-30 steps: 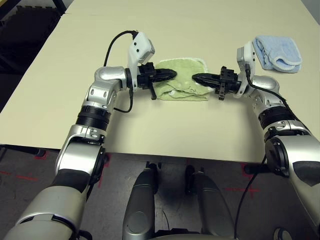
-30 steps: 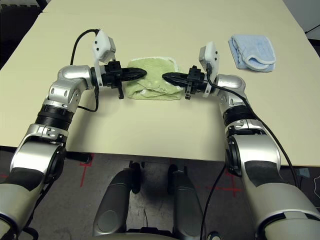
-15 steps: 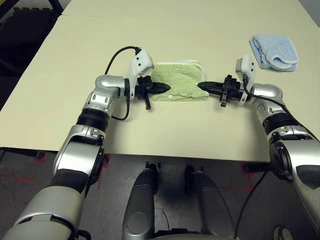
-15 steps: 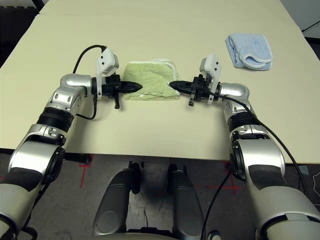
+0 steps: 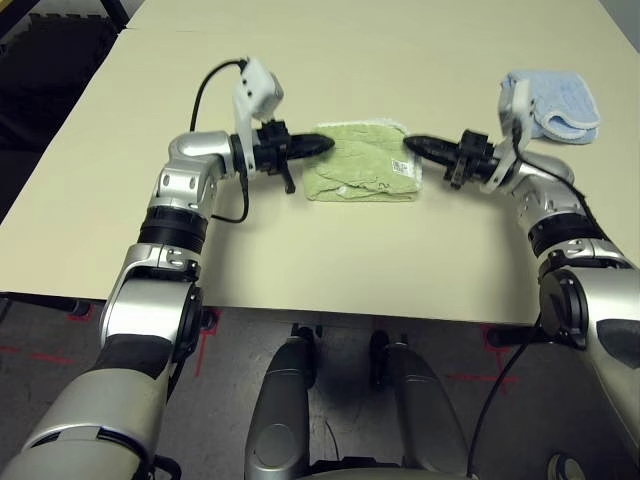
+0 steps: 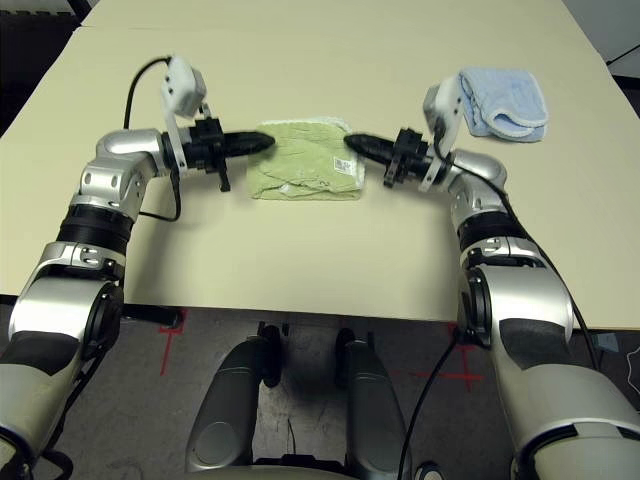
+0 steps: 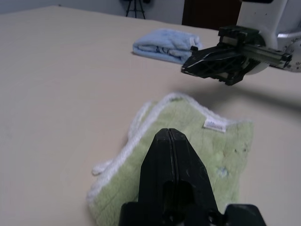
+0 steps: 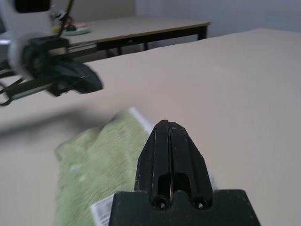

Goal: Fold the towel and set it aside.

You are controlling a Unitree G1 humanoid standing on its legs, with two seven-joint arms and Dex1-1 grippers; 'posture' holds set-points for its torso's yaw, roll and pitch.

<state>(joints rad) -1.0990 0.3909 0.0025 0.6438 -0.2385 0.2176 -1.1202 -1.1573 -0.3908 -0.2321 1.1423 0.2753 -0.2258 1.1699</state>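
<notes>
The towel (image 5: pixel 361 175) lies on the table (image 5: pixel 300 260) between my two grippers, already folded into a compact packet, with its white edging on the far side and its small white tag (image 5: pixel 404 168) on the end nearer my right arm. I take the towel as my landmark. My left gripper (image 5: pixel 322 145) is at the towel's left end, over its far corner, and its two fingers are pressed fully together with nothing between them. My right gripper (image 5: pixel 412 146) is at the towel's right end, just beside the tag, and its fingers are also pressed together and carry nothing. Both tips point inward along the towel's long axis, which runs from side to side across my front, so each gripper faces one short end. In my wrist views the cloth is below the closed fingers, and I judge that neither tip touches it, though I cannot be fully sure. The blue cloth (image 5: pixel 553 105) lies beyond my right gripper, well apart from the towel. Both arms look about equally near to the towel. I judge that the folding is mostly done and the setting aside is not yet done; for this, one gripper must open and come down on a short end.
</notes>
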